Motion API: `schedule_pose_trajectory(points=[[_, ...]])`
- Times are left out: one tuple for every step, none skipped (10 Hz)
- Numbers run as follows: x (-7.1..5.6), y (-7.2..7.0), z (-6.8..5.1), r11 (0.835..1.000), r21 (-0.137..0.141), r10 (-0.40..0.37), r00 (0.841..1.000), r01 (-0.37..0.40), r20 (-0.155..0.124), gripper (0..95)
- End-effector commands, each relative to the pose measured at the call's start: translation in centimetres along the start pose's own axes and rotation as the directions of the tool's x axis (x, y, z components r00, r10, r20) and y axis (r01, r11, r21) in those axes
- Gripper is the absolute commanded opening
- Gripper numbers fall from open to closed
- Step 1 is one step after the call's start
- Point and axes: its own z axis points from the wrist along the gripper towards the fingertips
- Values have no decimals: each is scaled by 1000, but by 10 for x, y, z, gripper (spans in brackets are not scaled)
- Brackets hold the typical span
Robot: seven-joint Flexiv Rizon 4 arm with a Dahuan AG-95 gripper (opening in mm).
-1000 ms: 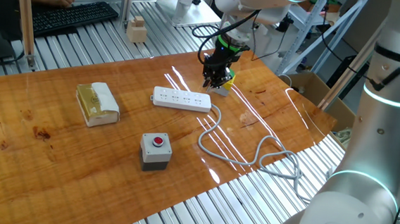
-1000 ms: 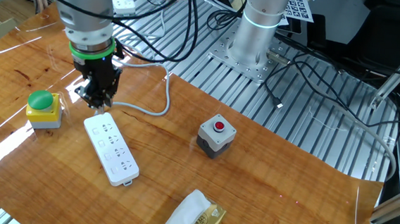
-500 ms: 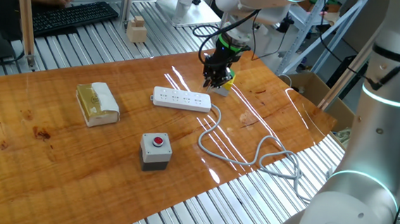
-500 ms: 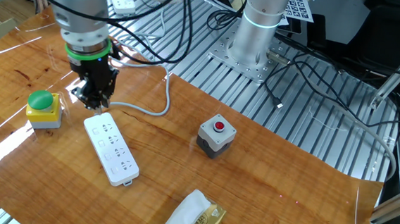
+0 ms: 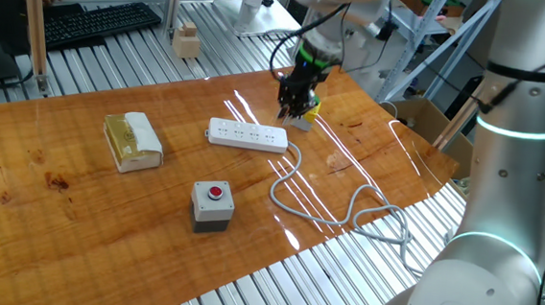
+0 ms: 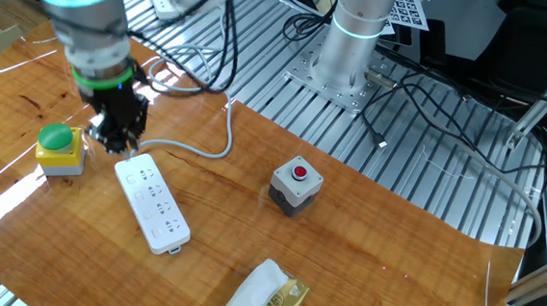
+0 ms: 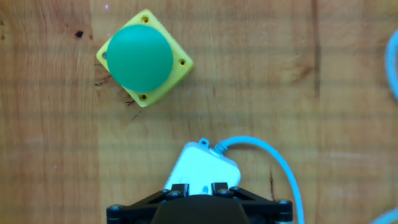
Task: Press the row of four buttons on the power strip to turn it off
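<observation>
I am at the approach step: my gripper (image 6: 117, 144) hangs pointing down over the cable end of the power strip (image 6: 152, 203), between it and the green knob with the yellow base (image 6: 58, 146), and none of the four buttons (image 5: 246, 131) looks pressed yet. My fingertips are hidden in the hand view, and both fixed views are too small to show a gap, so I cannot tell how far apart my fingers stand; I hold nothing that I can see.

The power strip lies flat on the wooden table (image 5: 76, 206), near its middle, well apart from the grey box with the red button (image 5: 212, 205) and the tan-and-white block (image 5: 132, 141). Its long axis runs away from my gripper toward the tan-and-white block; the grey-white cable (image 5: 331, 205) leaves the end nearest me and loops off across the table. In the hand view that cable end (image 7: 203, 169) sits just ahead of my fingers.

My judgement: next I must shift along the strip's long axis until I stand over the first small switch in the row, then come down lightly and straight, and repeat along the line.
</observation>
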Motion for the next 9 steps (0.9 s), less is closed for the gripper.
schedule_pose_trajectory(points=[[2, -5, -7, 1000, 3, 24, 1000, -24, 8, 190], [1, -4, -8, 1000, 6, 9, 1000, -9, 13, 190], [1, -4, -9, 1000, 14, -1, 1000, 1, 3, 190], [1, -4, -9, 1000, 22, 9, 1000, -10, 7, 190], [1, -4, -9, 999, 39, 14, 1000, -14, 5, 190], [1, -4, -9, 999, 51, -1, 1000, 1, 1, 190], [1, -4, -9, 998, 64, -13, 1000, 14, -16, 190], [1, -4, -9, 997, 76, -16, 999, 18, -37, 380], [1, -4, -9, 995, 93, -17, 997, 23, -70, 380]])
